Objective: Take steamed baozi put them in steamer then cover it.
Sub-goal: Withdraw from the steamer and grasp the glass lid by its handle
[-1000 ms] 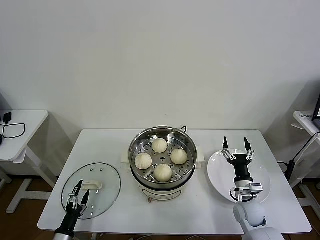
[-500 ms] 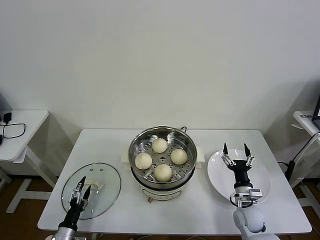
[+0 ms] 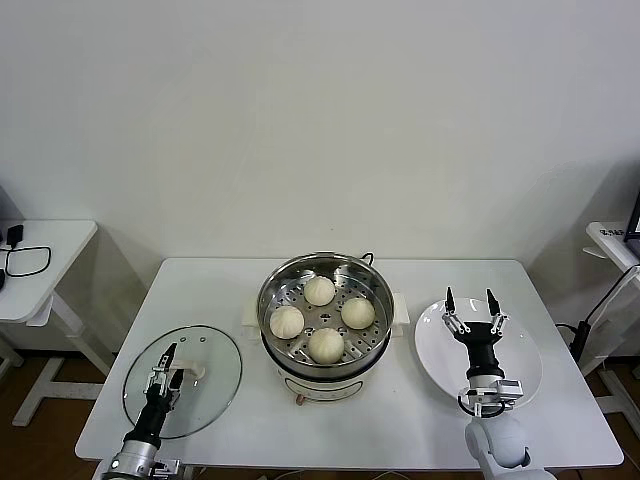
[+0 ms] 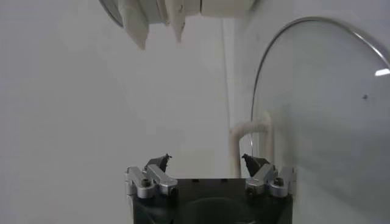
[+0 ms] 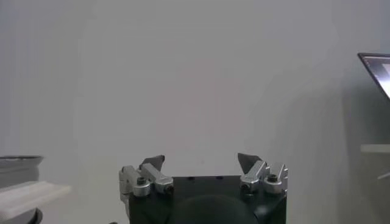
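Observation:
Several cream-white baozi (image 3: 326,344) lie on the perforated tray inside the shiny steamer (image 3: 276,283) at the table's middle. The glass cover (image 3: 205,395) lies flat on the table's left, its whitish handle (image 3: 192,371) up. My left gripper (image 3: 170,362) hovers open over the cover, fingertips just short of the handle. In the left wrist view the cover (image 4: 329,109) and its handle (image 4: 250,131) lie just ahead of the open left gripper (image 4: 207,159). My right gripper (image 3: 469,296) stands open and holds nothing above the white plate (image 3: 525,375); the right wrist view shows the right gripper (image 5: 201,159) with nothing between its fingers.
The steamer sits on a white base (image 3: 320,390) with side handles. A white plate lies at the table's right. A side table (image 3: 45,250) with a black cable stands at the far left, and another table edge (image 3: 615,245) at the far right.
My left gripper has moved away from me over the cover, closer to its handle. My right gripper has drawn back slightly toward me above the plate.

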`<action>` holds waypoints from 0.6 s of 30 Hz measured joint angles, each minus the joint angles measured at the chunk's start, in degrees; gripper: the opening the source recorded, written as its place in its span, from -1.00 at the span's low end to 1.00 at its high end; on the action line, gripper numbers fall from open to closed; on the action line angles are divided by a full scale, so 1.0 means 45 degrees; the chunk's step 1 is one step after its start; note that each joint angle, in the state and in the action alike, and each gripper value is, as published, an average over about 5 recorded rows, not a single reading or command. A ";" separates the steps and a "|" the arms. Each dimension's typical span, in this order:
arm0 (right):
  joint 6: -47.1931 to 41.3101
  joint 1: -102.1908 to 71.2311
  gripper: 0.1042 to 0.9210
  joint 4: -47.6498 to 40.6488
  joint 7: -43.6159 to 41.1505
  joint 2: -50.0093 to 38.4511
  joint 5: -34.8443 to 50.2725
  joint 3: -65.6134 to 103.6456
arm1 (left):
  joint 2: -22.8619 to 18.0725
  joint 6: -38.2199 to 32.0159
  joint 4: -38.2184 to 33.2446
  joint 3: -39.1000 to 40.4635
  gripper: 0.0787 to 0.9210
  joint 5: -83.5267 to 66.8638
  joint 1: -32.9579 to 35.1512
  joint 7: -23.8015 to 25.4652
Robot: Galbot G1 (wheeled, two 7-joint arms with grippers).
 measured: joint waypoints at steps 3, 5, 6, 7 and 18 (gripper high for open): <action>0.0004 -0.0016 0.76 0.0003 -0.0001 0.0001 -0.0026 0.0023 | 0.0007 0.0056 0.0087 0.0089 0.77 0.0007 -0.0150 0.0044; 0.0005 -0.0028 0.76 0.0011 -0.0003 -0.0006 -0.0037 0.0038 | 0.0006 0.0088 0.0152 0.0126 0.77 0.0012 -0.0244 0.0059; 0.0006 -0.0035 0.76 0.0015 -0.0005 -0.0012 -0.0042 0.0043 | 0.0004 0.0104 0.0183 0.0137 0.77 0.0011 -0.0283 0.0067; 0.0006 -0.0041 0.76 0.0018 -0.0010 -0.0017 -0.0046 0.0047 | 0.0006 0.0121 0.0209 0.0148 0.77 0.0007 -0.0319 0.0077; 0.0004 -0.0017 0.76 0.0084 -0.0017 0.0007 -0.0079 0.0078 | 0.0097 0.0285 0.0487 0.0235 0.28 -0.0067 -0.0561 0.0348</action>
